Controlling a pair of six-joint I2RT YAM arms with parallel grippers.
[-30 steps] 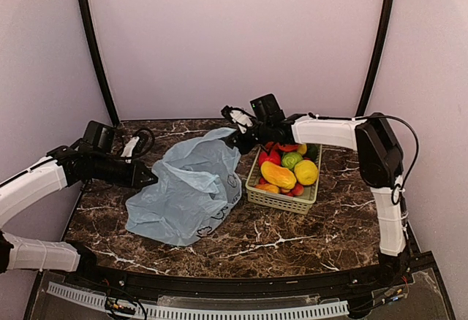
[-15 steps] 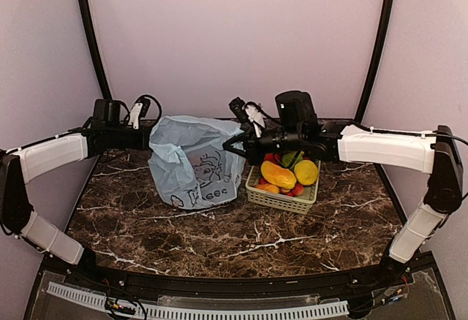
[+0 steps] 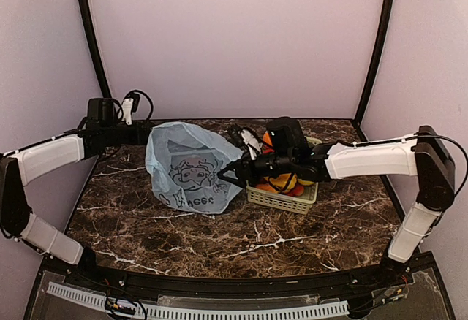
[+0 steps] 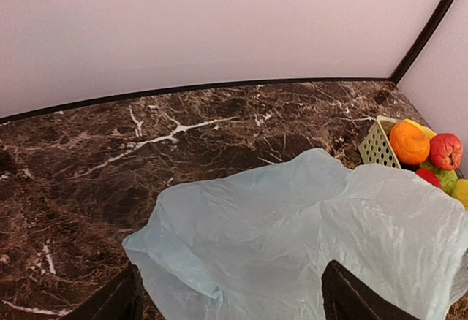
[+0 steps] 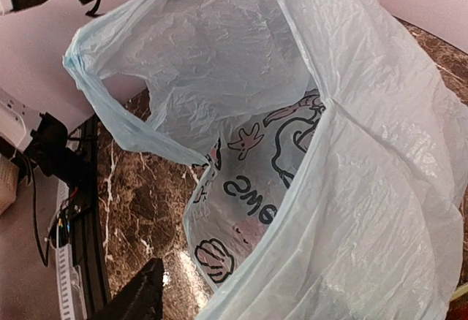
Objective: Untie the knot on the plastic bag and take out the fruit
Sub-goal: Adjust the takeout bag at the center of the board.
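Note:
The light blue plastic bag (image 3: 189,170) stands slumped at the table's middle with its printed side toward the front. No knot shows. In the right wrist view its mouth gapes and a handle loop (image 5: 110,119) hangs free, and the inside that shows holds nothing. My left gripper (image 3: 145,137) is at the bag's upper left edge, open, its fingers wide apart with loose film (image 4: 292,240) lying between them. My right gripper (image 3: 228,176) is at the bag's right side, open. One finger (image 5: 142,294) shows and the film hides the other. The fruit (image 3: 281,183) lies in the basket.
The pale green lattice basket (image 3: 281,201) stands just right of the bag, under my right arm. An orange (image 4: 408,142) and a red apple (image 4: 446,150) top its pile. Cables (image 3: 135,104) loop at the left wrist. Walls close the back and sides.
Both grippers went from shut to open and let the bag's edges go. The bag, lifted upright from lying flat, now stands taller. My right arm moved toward the bag's lower right.

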